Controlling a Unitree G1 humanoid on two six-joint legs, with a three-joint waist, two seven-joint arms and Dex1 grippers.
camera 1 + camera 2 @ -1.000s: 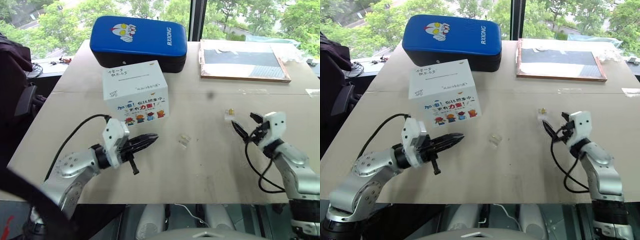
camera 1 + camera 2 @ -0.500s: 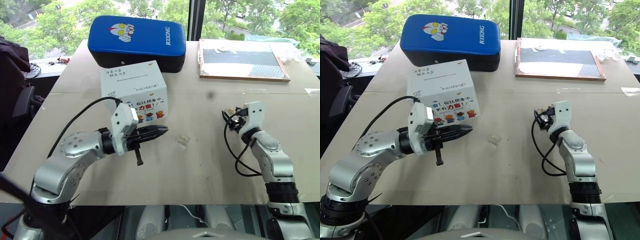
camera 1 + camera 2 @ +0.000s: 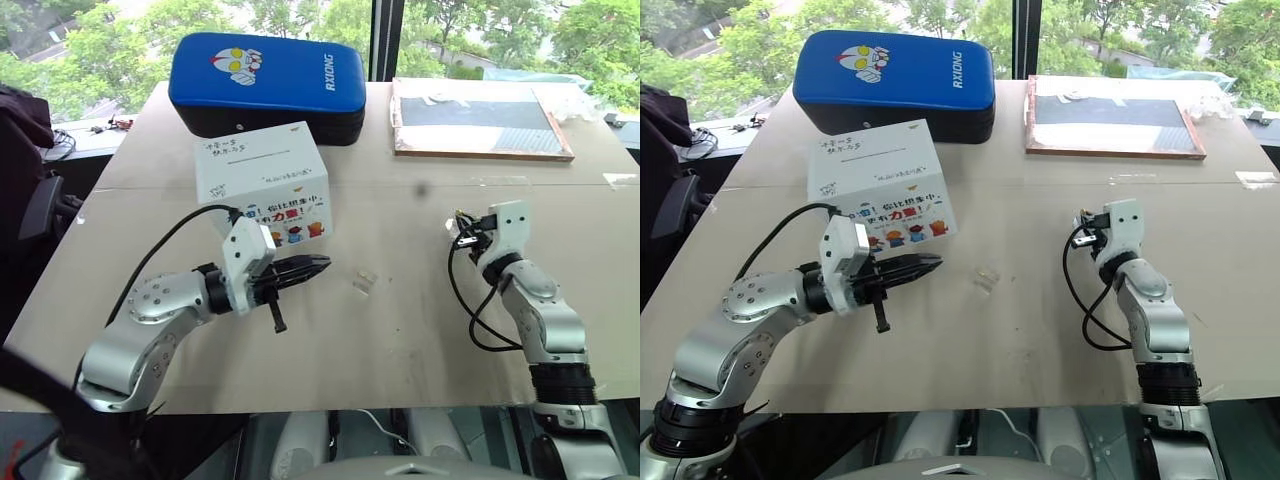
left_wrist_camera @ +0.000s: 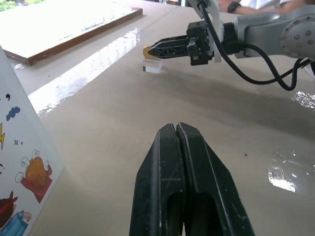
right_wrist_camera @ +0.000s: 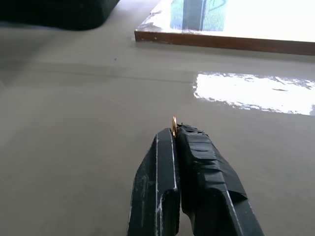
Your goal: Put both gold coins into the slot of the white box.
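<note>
One coin (image 5: 174, 124) is now pinched at the right gripper (image 3: 461, 227) tip, mid-right of the frame, and the other looks dropped into the box (image 3: 262, 187) upper left already. Left gripper (image 3: 318, 265) sits pressed together and empty, lower left. A second ago the right gripper was spread wide short of the coin.

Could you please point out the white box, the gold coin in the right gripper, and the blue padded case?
white box (image 3: 258, 160): left eye view, its top face.
gold coin (image 5: 174, 125): right wrist view, edge showing between the fingertips.
blue padded case (image 3: 270, 68): left eye view, its blue top.
</note>
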